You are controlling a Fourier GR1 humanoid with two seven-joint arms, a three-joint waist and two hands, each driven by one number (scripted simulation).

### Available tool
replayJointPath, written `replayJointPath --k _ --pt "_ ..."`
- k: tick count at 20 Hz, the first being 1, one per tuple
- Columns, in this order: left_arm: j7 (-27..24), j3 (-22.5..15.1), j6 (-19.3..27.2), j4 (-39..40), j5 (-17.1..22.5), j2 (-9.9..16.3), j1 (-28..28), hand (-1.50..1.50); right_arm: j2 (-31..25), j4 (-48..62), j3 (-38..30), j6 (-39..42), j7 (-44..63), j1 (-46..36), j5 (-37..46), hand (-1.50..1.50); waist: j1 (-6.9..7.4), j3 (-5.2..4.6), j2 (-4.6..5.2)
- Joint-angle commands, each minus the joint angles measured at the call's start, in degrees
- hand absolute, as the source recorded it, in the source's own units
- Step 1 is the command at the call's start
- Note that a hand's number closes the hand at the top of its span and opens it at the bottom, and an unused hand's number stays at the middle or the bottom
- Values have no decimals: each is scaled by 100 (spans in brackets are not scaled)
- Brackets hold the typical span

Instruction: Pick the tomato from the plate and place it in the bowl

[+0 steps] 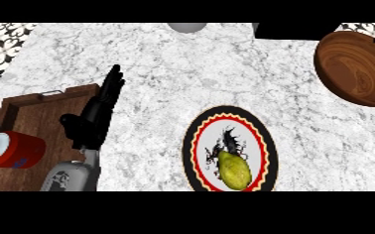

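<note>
A yellow-green, oval fruit [234,171] lies on the near part of a round plate [196,144] with a red, black and yellow rim. The plate sits low in the head view, right of centre. A brown wooden bowl [350,67] stands at the far right edge, partly cut off. My left hand [96,113] is at the left, fingers straight and pointing away, over the edge of a tray and well left of the plate. It holds nothing. My right hand does not show.
A dark wooden tray [44,110] lies at the lower left with a red and white cup [18,150] on it. A grey round object [187,27] sits at the far edge, and a black block [293,29] at the far right.
</note>
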Motion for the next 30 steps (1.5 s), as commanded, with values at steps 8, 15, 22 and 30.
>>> replayJointPath --k 8,15,22,30 --pt "14 198 -250 111 158 89 -143 0 373 3669 -145 -566 -2021 -1096 965 150 87 8 52" --pt "-99 -3 -79 270 -58 -155 -226 0 305 4672 -292 833 -2589 -1237 695 -150 110 21 96" --pt "53 142 -159 56 25 -7 -167 0 287 5120 -840 1224 -3727 -1333 262 -150 103 26 79" --pt "-24 -33 -82 -1 -128 -141 113 0 -132 5519 -1647 1669 -3600 -1732 -428 -150 83 20 58"
